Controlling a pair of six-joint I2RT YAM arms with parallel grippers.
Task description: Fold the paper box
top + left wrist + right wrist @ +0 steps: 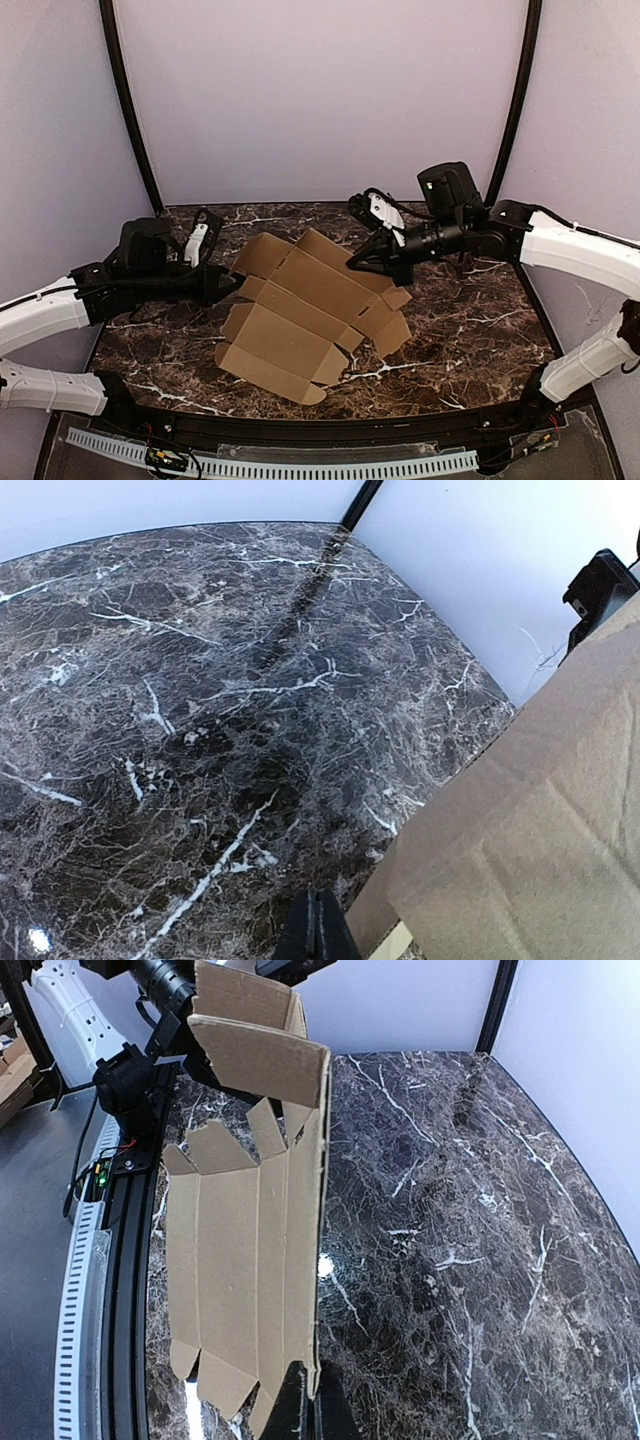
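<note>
The paper box (300,310) is a brown die-cut cardboard sheet with tabs and flaps, hanging unfolded from my right gripper above the marble table. My right gripper (358,263) is shut on its far edge. In the right wrist view the sheet (240,1260) hangs, pinched between the right gripper's (318,1400) fingers. My left gripper (233,283) sits at the sheet's left edge. In the left wrist view the left gripper (318,932) is shut with nothing between its fingers, and the cardboard (540,830) lies just to its right.
The dark marble table (470,330) is enclosed by pale tent walls with black poles (125,100). A black rail (330,432) and a white perforated strip (300,468) run along the near edge. The left arm (150,985) shows behind the sheet in the right wrist view.
</note>
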